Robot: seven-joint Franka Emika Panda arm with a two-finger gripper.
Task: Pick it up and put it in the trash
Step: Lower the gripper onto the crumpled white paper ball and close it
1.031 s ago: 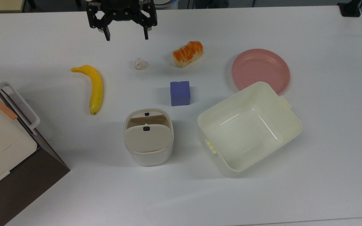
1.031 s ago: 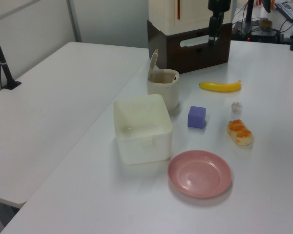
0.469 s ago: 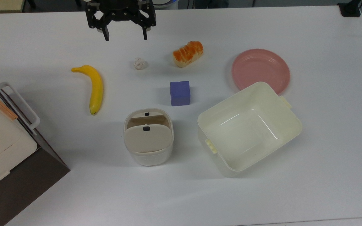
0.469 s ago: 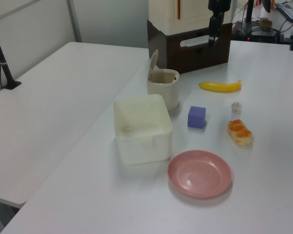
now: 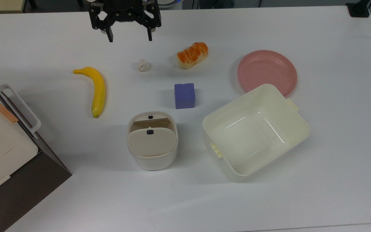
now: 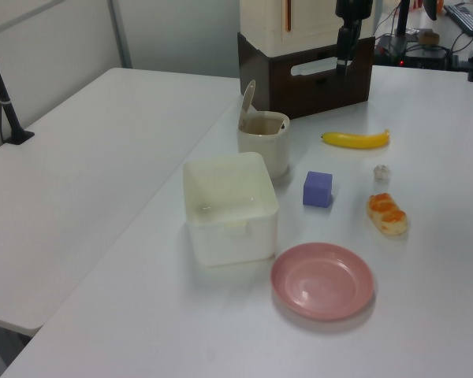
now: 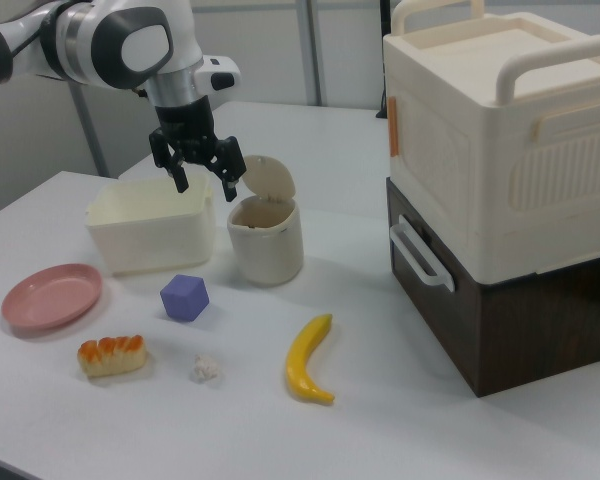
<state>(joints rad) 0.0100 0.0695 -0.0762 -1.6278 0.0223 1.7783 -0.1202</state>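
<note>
A tiny crumpled whitish paper wad (image 5: pixel 143 65) lies on the white table between the banana and the bread piece; it also shows in the left view (image 6: pixel 381 171) and the right view (image 7: pixel 204 368). The trash (image 5: pixel 152 140) is a small white bin with beige flap lids and black knobs, one flap tipped up (image 7: pixel 266 178); the left view shows it too (image 6: pixel 263 142). My gripper (image 5: pixel 129 40) hangs open and empty high over the table's far edge in the top view, up and left of the wad. The right view shows it (image 7: pixel 205 185) well above the table.
A banana (image 5: pixel 96 90), a blue cube (image 5: pixel 184 95), an orange-topped bread piece (image 5: pixel 192 55), a pink plate (image 5: pixel 267 72) and a lidless cream tub (image 5: pixel 255 130) lie around. A cream box on a brown base (image 7: pixel 500 180) stands at the top view's left edge.
The gripper has barely shifted, edging slightly up then back in the top view. Nothing on the table has moved.
</note>
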